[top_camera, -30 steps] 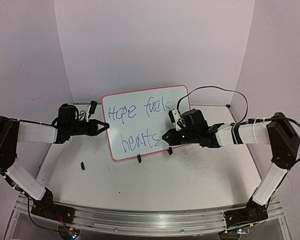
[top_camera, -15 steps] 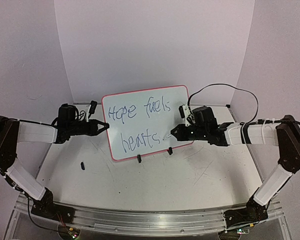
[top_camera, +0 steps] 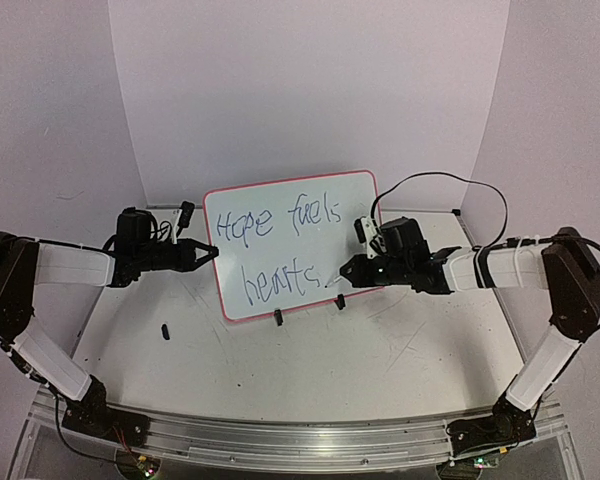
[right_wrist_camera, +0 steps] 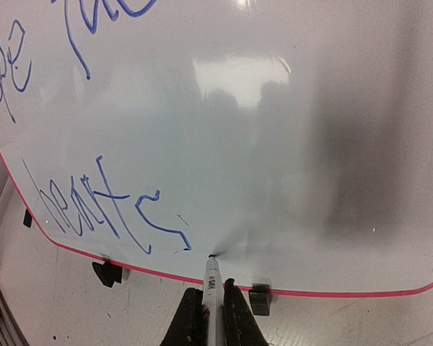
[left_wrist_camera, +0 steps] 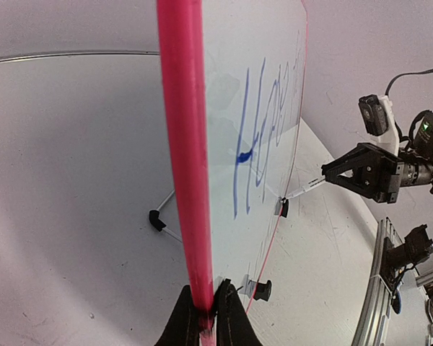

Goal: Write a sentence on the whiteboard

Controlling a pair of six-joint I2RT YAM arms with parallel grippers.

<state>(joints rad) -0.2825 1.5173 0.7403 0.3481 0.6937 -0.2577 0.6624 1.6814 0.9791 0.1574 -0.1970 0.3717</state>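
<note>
One marker (right_wrist_camera: 211, 270) in right end effector (right_wrist_camera: 211, 294), tip at whiteboard (right_wrist_camera: 289, 130)

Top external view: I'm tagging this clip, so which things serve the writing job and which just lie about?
In the job: whiteboard, sentence, marker, left gripper clamping the board's rim, right gripper holding the marker.
Lying about: small dark object on the table.
</note>
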